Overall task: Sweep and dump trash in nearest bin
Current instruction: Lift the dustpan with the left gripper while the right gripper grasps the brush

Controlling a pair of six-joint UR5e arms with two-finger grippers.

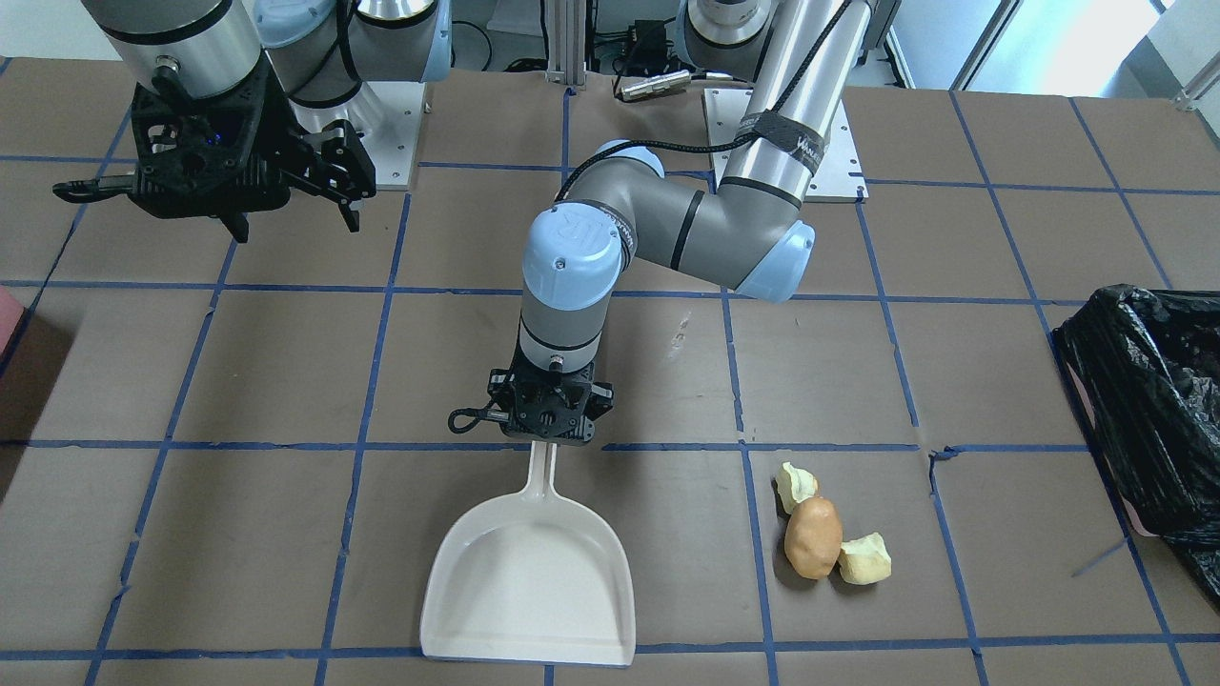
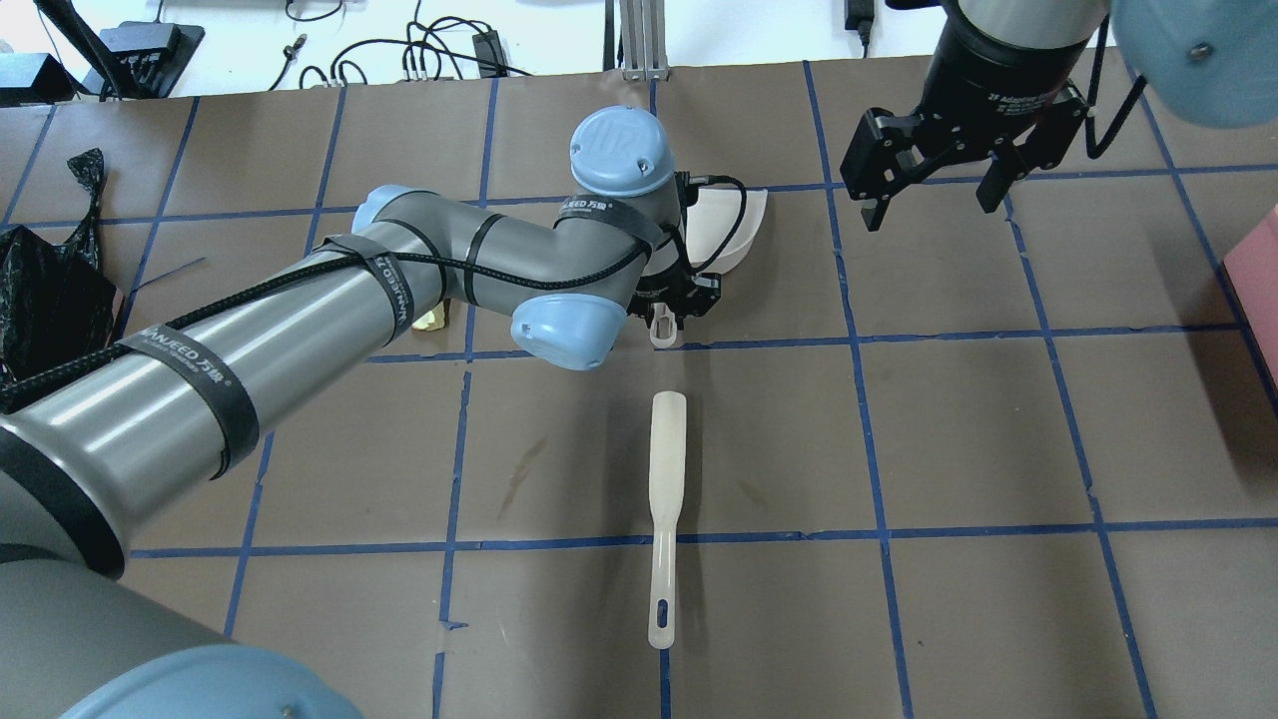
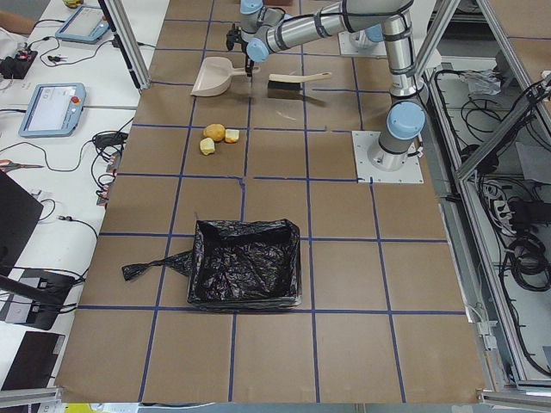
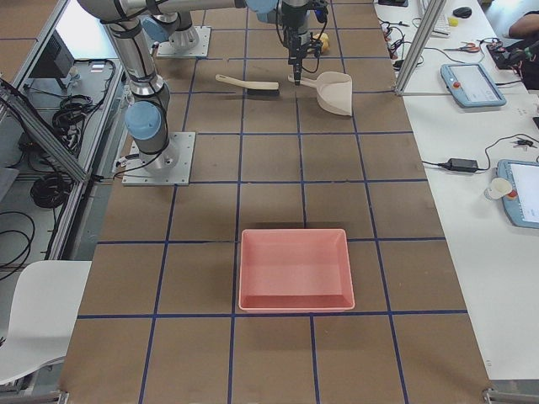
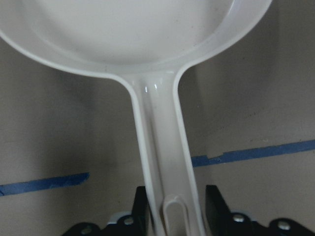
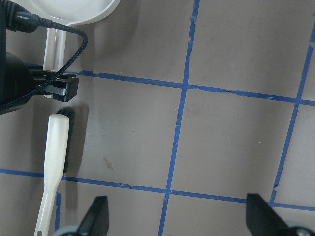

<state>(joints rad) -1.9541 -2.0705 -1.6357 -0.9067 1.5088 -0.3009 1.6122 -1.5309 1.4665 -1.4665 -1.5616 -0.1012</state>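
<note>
White plastic dustpan (image 1: 529, 581) lies flat on the counter (image 1: 286, 381), long axis 12-to-6 in the front-facing view, its handle straddled by the left tool (image 1: 548, 440); whether that tool already pinches it I cannot tell. The trash (image 1: 813, 538) sits at the pan's 3 o'clock with the bin (image 1: 1153, 400) beyond it, nearer the left arm; the right tool (image 2: 929, 205) hangs spread and empty.

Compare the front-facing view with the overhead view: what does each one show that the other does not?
Only the front-facing view shows the tan lump and the whole dustpan. Only the overhead view shows the brush, lying loose. Both show the left pincer at the dustpan's handle, the open right pincer in the air, and the black-bagged bin.
</note>
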